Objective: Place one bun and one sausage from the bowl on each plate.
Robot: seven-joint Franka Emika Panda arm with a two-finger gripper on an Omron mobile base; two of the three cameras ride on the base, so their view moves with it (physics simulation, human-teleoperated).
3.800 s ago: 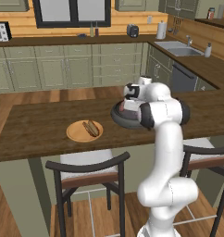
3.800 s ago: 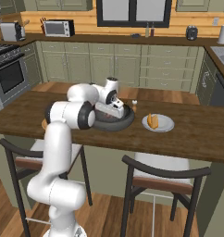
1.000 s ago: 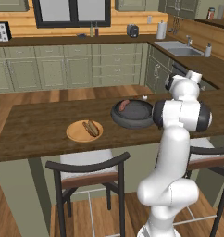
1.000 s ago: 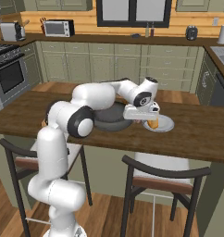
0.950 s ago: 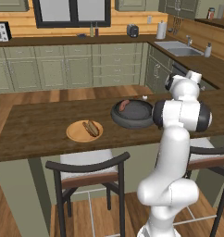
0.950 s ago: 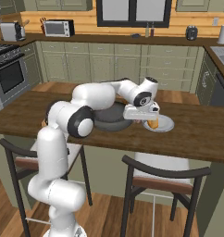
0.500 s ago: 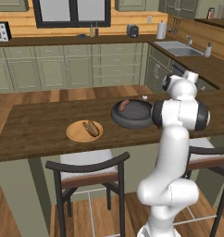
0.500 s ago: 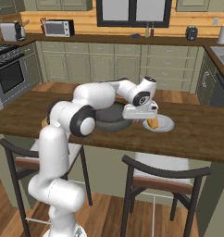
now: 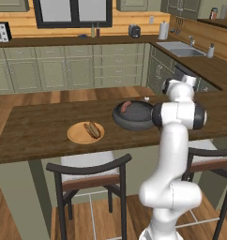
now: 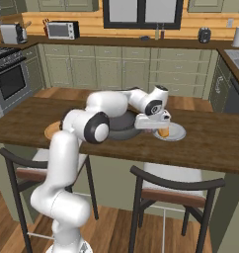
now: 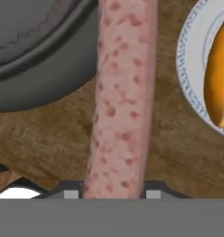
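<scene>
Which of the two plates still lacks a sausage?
Both. The white, blue-rimmed plate beside the gripper holds only a bun. The tan plate left of the bowl has only a bun too.

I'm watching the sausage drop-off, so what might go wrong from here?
In the hand view the sausage, held by the claw, hangs over bare counter between the bowl and the white plate; released here, it would likely miss. The bun already fills part of that plate, so the sausage might roll off it.
</scene>
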